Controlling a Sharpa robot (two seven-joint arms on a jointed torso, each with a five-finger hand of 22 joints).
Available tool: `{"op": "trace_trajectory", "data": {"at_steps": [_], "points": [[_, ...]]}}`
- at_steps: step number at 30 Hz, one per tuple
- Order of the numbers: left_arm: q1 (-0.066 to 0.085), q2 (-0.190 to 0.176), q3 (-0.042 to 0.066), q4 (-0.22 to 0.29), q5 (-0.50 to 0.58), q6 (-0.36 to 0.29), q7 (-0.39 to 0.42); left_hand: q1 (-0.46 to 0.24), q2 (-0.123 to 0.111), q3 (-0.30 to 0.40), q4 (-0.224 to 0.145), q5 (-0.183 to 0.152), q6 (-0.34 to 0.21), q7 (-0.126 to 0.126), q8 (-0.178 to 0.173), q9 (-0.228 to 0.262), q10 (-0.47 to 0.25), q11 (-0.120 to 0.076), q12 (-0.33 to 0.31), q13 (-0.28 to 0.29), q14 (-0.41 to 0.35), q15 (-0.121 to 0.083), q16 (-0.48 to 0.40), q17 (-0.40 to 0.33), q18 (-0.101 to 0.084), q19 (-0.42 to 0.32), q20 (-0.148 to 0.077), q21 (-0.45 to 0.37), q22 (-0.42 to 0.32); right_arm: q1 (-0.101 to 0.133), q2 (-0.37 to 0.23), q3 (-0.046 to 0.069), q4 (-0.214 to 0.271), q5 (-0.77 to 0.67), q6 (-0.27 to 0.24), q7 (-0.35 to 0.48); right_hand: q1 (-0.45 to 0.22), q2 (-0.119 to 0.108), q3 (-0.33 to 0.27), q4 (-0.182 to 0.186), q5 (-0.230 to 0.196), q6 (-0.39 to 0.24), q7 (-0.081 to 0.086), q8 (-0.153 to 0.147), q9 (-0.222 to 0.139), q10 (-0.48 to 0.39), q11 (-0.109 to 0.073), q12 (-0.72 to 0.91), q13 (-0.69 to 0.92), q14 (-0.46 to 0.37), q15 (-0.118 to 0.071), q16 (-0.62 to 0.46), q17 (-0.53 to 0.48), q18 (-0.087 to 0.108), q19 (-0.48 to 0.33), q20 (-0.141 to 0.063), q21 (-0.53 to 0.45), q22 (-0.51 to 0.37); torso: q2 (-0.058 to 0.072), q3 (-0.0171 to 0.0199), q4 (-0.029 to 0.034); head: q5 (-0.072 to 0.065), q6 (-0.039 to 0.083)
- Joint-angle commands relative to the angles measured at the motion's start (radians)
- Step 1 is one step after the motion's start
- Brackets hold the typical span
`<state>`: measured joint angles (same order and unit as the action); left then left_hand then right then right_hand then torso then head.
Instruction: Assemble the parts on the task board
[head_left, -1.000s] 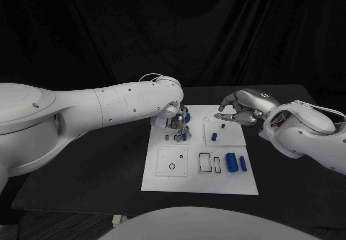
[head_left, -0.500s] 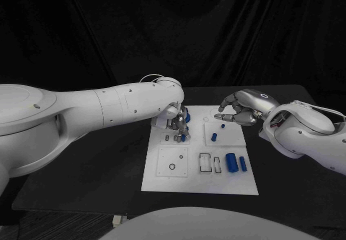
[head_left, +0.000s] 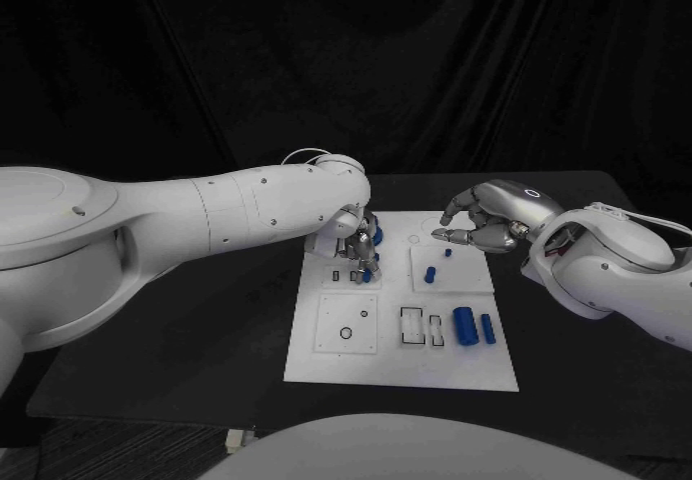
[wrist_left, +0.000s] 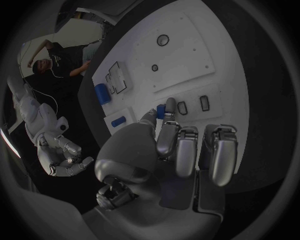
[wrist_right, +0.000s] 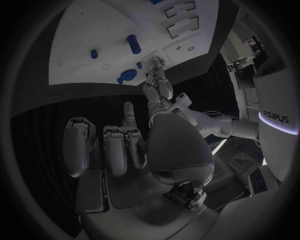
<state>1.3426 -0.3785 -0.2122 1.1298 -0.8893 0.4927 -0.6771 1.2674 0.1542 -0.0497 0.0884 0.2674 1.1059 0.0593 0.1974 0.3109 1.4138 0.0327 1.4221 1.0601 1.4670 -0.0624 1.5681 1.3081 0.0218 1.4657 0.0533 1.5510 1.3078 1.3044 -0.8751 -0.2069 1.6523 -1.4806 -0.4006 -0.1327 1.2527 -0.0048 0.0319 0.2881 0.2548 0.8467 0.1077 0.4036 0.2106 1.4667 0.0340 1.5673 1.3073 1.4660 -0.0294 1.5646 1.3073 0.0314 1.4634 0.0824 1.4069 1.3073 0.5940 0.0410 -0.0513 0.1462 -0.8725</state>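
The left hand (head_left: 352, 243), silver metal with jointed fingers, reaches over the far left part of the task board (head_left: 361, 365), a flat white rectangular plate with inset panels. Its fingertips pinch a small blue part (wrist_left: 161, 111) right at the board's small rectangular slots (wrist_left: 192, 105); the other fingers lie side by side, curled down. The right hand (head_left: 488, 218) hovers over the board's far right corner, fingers curled in and apart from one another, holding nothing. On the board's right side lie a thick blue cylinder (head_left: 464, 325) and a thinner blue rod (head_left: 488, 328), side by side, just beside two rectangular cut-outs (head_left: 420, 326). A blue peg (head_left: 430, 272) stands nearer the board's far edge.
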Motion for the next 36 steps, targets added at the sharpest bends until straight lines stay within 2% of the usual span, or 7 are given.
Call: {"op": "trace_trajectory", "data": {"at_steps": [1, 8, 14, 24, 36], "points": [[-0.003, -0.004, 0.001, 0.007, 0.006, -0.016, 0.016, 0.017, -0.005, 0.019, -0.012, 0.010, -0.001, -0.007, -0.007, 0.004, 0.157, -0.053, 0.149, 0.511, 0.104, -0.006, 0.003, 0.263, -0.009, 0.066, -0.008, -0.006, 0.214, -0.003, -0.001, 0.001, 0.001, -0.002, 0.009, -0.023, 0.011, -0.001, -0.002, -0.003, -0.001, 0.010, 0.000, -0.002, -0.001, 0.104, -0.002, 0.004, 0.263, 0.104, -0.003, 0.004, 0.260, 0.014, 0.015, -0.005, -0.008, 0.203, 0.000, 0.0004, 0.0019, 0.001, 0.000], [-0.003, -0.029, 0.001, 0.031, 0.006, -0.049, 0.011, 0.019, -0.010, 0.029, -0.019, 0.014, -0.001, -0.006, -0.009, 0.007, 0.157, -0.053, 0.149, 0.511, 0.104, -0.006, 0.003, 0.263, -0.009, 0.066, -0.008, -0.006, 0.214, -0.005, -0.003, 0.001, -0.001, -0.002, 0.010, -0.026, 0.012, -0.001, -0.002, -0.003, -0.001, 0.010, 0.000, -0.002, -0.001, 0.104, -0.002, 0.004, 0.263, 0.103, -0.004, 0.003, 0.258, 0.015, 0.013, -0.005, -0.012, 0.202, -0.001, -0.0004, 0.0017, 0.007, 0.000], [-0.003, -0.069, 0.001, 0.069, 0.006, -0.087, 0.003, 0.016, -0.013, 0.032, -0.020, 0.014, -0.002, -0.005, -0.011, 0.007, 0.157, -0.053, 0.149, 0.511, 0.104, -0.006, 0.003, 0.263, -0.008, 0.065, -0.008, -0.007, 0.212, -0.008, -0.004, 0.001, -0.003, -0.002, 0.011, -0.028, 0.013, -0.001, -0.002, -0.003, -0.001, 0.010, 0.000, -0.002, -0.001, 0.104, -0.002, 0.004, 0.263, 0.102, -0.004, 0.001, 0.254, 0.016, 0.011, -0.005, -0.015, 0.201, -0.002, -0.0010, 0.0001, 0.012, 0.000], [0.005, -0.125, 0.001, 0.113, 0.006, -0.140, -0.010, -0.004, -0.019, 0.043, -0.014, 0.012, 0.000, -0.005, -0.015, 0.012, 0.157, -0.052, 0.149, 0.511, 0.104, -0.006, 0.003, 0.263, -0.010, 0.069, -0.008, -0.005, 0.217, -0.015, -0.001, 0.001, -0.009, -0.002, 0.013, -0.028, 0.015, -0.001, -0.002, -0.003, 0.000, 0.011, 0.000, -0.002, -0.001, 0.104, -0.003, 0.004, 0.263, 0.101, -0.004, -0.001, 0.251, 0.016, 0.010, -0.006, -0.018, 0.200, -0.005, -0.0008, 0.0027, 0.016, 0.000], [0.006, -0.140, 0.001, 0.118, 0.006, -0.166, -0.006, -0.020, -0.022, 0.060, -0.008, 0.009, -0.014, 0.000, -0.030, 0.013, 0.157, -0.049, 0.149, 0.511, 0.104, -0.005, 0.003, 0.263, -0.009, 0.068, -0.008, -0.006, 0.215, -0.029, 0.004, 0.001, -0.017, 0.001, 0.021, -0.030, 0.017, -0.001, -0.001, -0.004, 0.001, 0.011, 0.000, -0.003, -0.002, 0.104, -0.003, 0.004, 0.263, 0.100, -0.004, -0.004, 0.247, 0.018, 0.007, -0.006, -0.023, 0.198, -0.012, 0.0018, 0.0039, 0.019, 0.000]]}}
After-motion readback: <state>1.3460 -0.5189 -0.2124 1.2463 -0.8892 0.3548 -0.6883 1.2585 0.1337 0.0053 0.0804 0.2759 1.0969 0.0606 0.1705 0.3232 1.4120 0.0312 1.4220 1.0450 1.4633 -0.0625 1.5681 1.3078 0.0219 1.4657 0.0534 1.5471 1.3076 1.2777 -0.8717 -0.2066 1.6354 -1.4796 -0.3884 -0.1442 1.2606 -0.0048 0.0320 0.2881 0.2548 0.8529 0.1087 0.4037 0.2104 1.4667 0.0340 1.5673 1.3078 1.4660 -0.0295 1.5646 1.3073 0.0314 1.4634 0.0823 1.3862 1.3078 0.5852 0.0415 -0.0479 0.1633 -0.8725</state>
